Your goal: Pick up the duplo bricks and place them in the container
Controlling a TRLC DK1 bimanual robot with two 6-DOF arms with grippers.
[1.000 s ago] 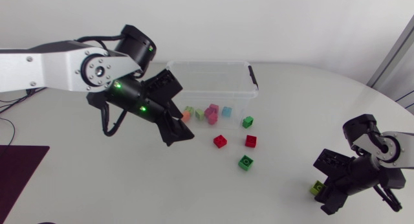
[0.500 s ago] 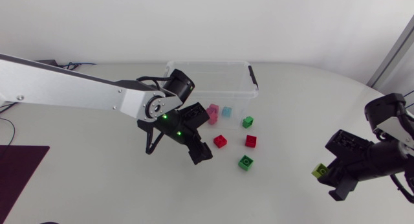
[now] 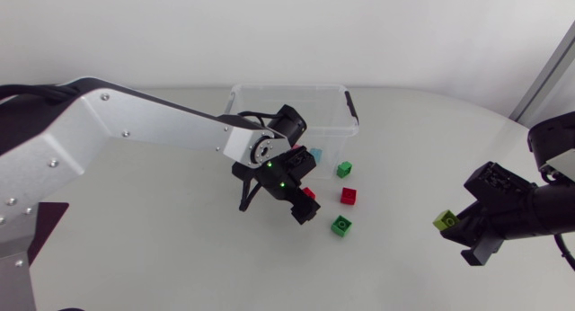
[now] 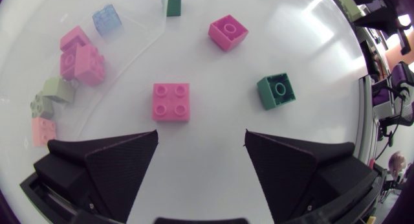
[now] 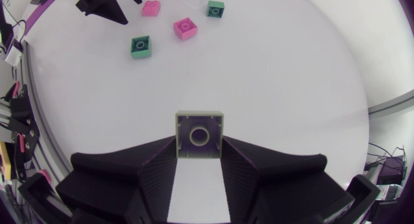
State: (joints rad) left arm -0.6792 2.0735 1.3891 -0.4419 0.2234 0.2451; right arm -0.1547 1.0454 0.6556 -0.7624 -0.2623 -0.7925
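My left gripper [image 3: 304, 208] hangs open low over a red brick [image 3: 309, 194] just in front of the clear container [image 3: 296, 109]. In the left wrist view that red brick [image 4: 171, 101] lies ahead of the open left gripper [image 4: 200, 138], touching neither finger. A second red brick [image 3: 349, 196] and two green bricks [image 3: 340, 226] [image 3: 344, 170] lie nearby on the table. At the right, above the table, my right gripper [image 3: 460, 230] is shut on a lime-green brick [image 3: 443, 220]. That lime-green brick [image 5: 199, 123] shows its hollow underside, clamped between both fingers [image 5: 155, 160].
Several pastel bricks [image 4: 79, 56] lie inside the container, among them a blue one [image 3: 314, 155]. A dark mat [image 3: 36, 230] lies at the table's left edge. White tabletop [image 3: 404, 158] lies between the two arms.
My left arm swung right and down, from beside the container to over the red brick. My right gripper shut on the lime-green brick and lifted it off the table.
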